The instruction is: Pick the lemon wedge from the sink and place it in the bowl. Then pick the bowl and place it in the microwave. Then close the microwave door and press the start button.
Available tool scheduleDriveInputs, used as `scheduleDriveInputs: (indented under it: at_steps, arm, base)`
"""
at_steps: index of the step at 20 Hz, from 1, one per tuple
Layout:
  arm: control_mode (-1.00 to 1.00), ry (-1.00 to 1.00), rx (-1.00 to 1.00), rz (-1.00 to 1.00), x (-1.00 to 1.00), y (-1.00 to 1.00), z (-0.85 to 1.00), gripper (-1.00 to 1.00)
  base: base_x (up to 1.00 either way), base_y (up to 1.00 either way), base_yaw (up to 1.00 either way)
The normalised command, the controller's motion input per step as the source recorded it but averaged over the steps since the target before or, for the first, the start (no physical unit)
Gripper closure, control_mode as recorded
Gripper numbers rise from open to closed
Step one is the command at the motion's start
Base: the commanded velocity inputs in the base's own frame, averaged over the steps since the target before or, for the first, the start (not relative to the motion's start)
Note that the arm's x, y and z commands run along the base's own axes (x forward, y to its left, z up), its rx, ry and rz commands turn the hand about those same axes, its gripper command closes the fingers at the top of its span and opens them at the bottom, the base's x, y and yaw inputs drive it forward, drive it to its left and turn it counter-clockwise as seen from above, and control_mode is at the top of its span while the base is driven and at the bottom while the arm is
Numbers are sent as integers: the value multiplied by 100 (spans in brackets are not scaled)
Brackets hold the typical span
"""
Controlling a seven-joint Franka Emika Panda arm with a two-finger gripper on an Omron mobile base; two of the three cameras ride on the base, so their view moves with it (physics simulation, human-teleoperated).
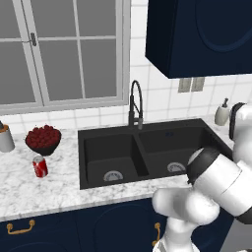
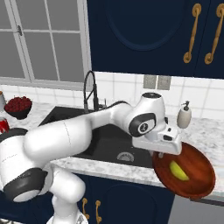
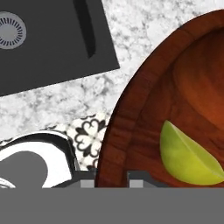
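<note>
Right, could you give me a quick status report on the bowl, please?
Gripper shut on the bowl rim. Bowl lifted off the counter, tilted, lemon wedge inside. Nothing blocking around it.

Round, shiny red-brown bowl [image 2: 192, 175] at the lower right of the right base view, tilted, off the counter. Fills the right side of the hand view too [image 3: 148, 109]. Small yellow lemon wedge [image 2: 178, 170] inside the bowl, low on its sloping inner wall, big and yellow-green at the lower right of the hand view [image 3: 188, 157]. Black sink [image 1: 147, 152] with two basins and round metal drains, middle of the left base view.
</note>
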Motion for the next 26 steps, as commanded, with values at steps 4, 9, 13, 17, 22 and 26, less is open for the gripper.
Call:
scheduleDriveInputs:
  at_steps: [4,9,13,17,22,26]
  arm:
    - [-100,0,-14,33,-18,84,38,100]
    - [-100,0,-10,35,-15,85,37,100]
    - [-100,0,-3,37,-10,78,42,100]
    - [-100,0,-5,38,-12,74,36,100]
    - [-100,1,-8,29,-7,55,16,100]
    - [-100,1,-2,2,0,6,0,100]
  base:
    - [0,0,0]
    - [0,0,0]
    - [0,0,0]
    - [0,0,0]
    - [0,0,0]
    - [0,0,0]
